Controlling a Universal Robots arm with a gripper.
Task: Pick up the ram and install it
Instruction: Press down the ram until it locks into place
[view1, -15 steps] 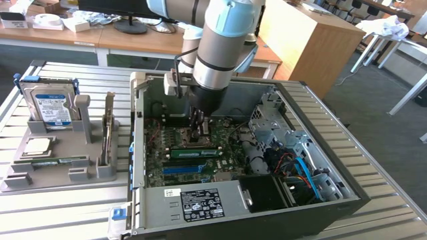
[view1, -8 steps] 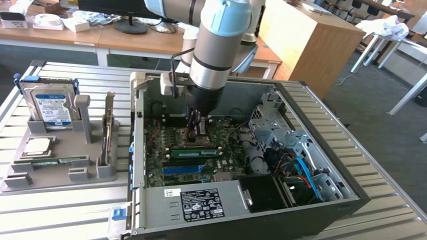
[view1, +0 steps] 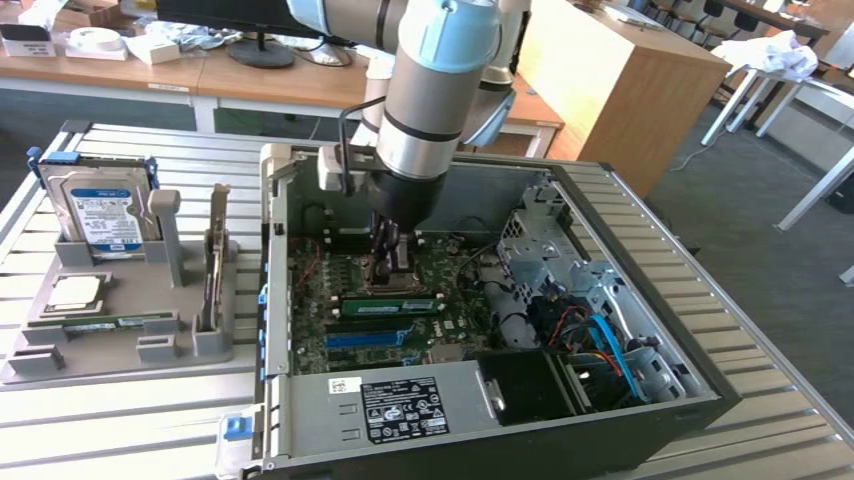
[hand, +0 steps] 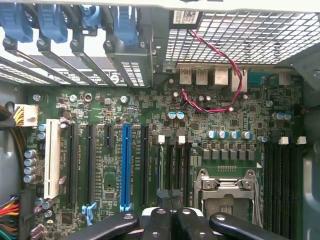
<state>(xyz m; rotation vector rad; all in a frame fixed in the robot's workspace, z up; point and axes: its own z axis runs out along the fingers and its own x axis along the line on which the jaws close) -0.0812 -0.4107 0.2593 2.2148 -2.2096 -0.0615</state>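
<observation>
A long green ram stick with a pale label stands on edge on the motherboard inside the open computer case. My gripper hangs straight down just beyond it, by the processor socket. I cannot tell whether it touches the stick. In the wrist view the black fingers meet, and the gripper is shut with nothing visible between them, above two black memory slots with white clips. The socket lies beside those slots. Another thin green stick stands on edge in the grey holder.
The grey holder, at the exterior view's left, also carries a blue-labelled hard drive, a square silver chip and an upright card. Case walls, the drive cage and blue cables surround the motherboard.
</observation>
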